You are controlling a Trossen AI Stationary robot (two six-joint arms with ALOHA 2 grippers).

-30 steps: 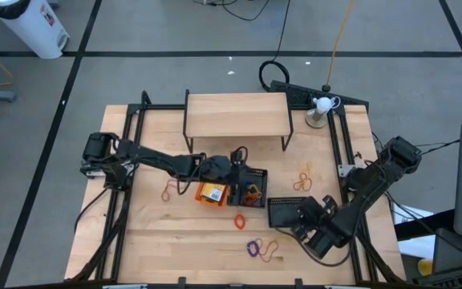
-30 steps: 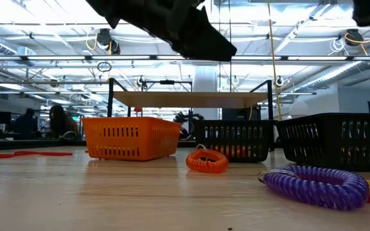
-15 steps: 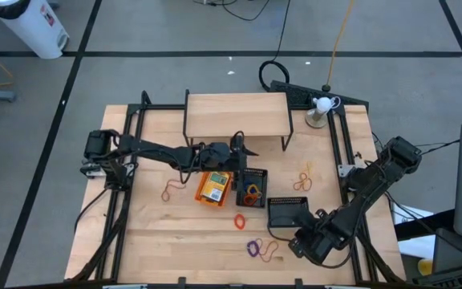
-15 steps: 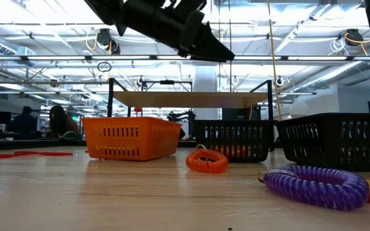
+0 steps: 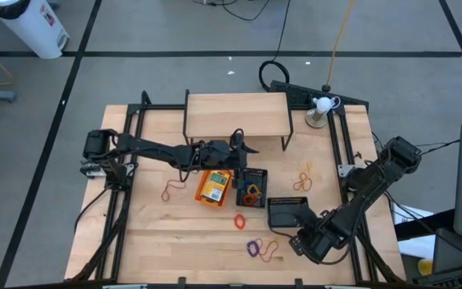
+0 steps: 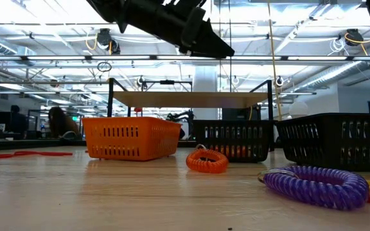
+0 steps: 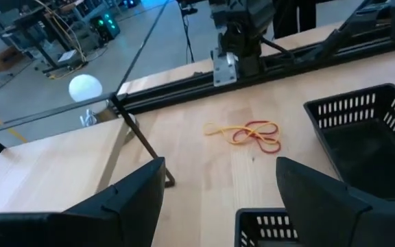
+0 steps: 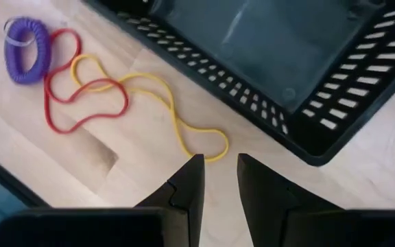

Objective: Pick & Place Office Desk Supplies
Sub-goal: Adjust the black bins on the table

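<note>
The small orange plastic tray [image 5: 213,187] holds a yellow-and-green crayon box [image 5: 212,190]; the black mesh tray [image 5: 288,212] at its 4 o'clock sits bare. My left gripper [image 7: 218,180] is spread; my right gripper [image 8: 219,180] is nearly pressed together over pale wood table [image 5: 159,233].

In the low view the picture's edge cuts off the near black mesh tray [image 6: 339,140] and the left arm [image 6: 166,25], while the orange tray [image 6: 130,136] hides its contents, and distant people [image 6: 56,122] are too blurred to make out.
</note>
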